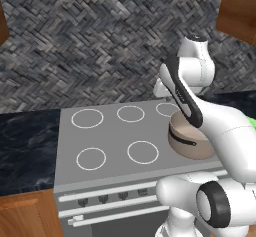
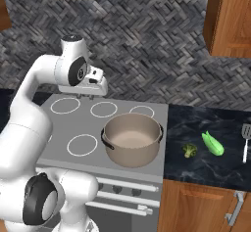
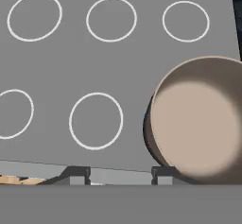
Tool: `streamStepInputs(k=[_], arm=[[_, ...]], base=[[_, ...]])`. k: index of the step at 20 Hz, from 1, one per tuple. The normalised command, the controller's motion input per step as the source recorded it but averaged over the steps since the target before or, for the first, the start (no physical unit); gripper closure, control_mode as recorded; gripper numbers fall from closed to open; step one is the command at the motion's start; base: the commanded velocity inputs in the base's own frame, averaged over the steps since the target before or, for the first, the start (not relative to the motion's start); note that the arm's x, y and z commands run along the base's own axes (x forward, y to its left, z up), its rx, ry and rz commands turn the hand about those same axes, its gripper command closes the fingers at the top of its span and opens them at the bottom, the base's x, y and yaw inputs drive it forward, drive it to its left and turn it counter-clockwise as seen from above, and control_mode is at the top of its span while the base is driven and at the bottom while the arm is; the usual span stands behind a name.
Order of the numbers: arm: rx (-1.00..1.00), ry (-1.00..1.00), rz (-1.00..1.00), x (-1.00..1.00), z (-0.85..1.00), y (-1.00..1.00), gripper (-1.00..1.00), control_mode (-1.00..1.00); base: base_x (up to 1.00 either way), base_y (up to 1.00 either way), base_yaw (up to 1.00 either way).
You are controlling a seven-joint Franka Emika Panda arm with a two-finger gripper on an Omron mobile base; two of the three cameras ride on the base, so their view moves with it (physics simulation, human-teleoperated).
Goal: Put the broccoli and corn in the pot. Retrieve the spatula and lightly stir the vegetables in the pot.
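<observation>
In the right base view the gripper (image 2: 90,96) hangs at upper left of centre over the back of the grey stove top (image 2: 59,121), fingers pointing down; they are too small there to judge. The hand view settles it: the two dark fingertips (image 3: 78,175) at the bottom edge stand well apart with nothing between them, so the gripper is released. In that view the pot (image 3: 198,119) lies at lower right, its beige inside bare, beside white burner rings (image 3: 96,121)

Centre of the right base view: the pot (image 2: 132,139) sits on the stove's front right corner, dark handle toward the left. Right of it, on the dark marbled bench (image 2: 206,165), come the broccoli (image 2: 189,150), then a bright green elongated piece, apparently the corn (image 2: 213,143), then the spatula (image 2: 246,142) at the right edge, all apart from one another and from the pot

In the left base view the arm covers much of the pot (image 1: 187,142) at centre right, and the gripper (image 1: 161,88) shows partly behind the forearm. Stove knobs (image 1: 102,199) line the front panel at lower left. No writing is readable anywhere
</observation>
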Motion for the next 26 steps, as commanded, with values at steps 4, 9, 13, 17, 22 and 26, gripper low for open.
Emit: streamStepInputs(k=[4, 9, 13, 17, 22, 26], arm=[[0.0, -0.04, -0.02, -0.21, -0.02, -0.12, -1.0, -1.0], [0.03, -0.14, -0.07, -0.5, -0.03, -0.49, -1.0, -1.0], [0.15, 0.0, -0.17, -0.38, 0.03, -0.77, -1.0, -1.0], [0.19, 0.0, -0.2, -0.29, 0.02, -0.96, -1.0, -1.0], [0.22, 0.01, -0.36, -0.1, 0.03, -0.93, -1.0, -1.0], [0.13, 0.0, -0.44, -0.01, -0.01, -0.88, -1.0, -1.0]], base=[[0.0, 0.0, 0.0], [0.0, 0.0, 0.0], [0.0, 0.0, 0.0], [0.0, 0.0, 0.0], [0.0, 0.0, 0.0], [0.0, 0.0, 0.0]])
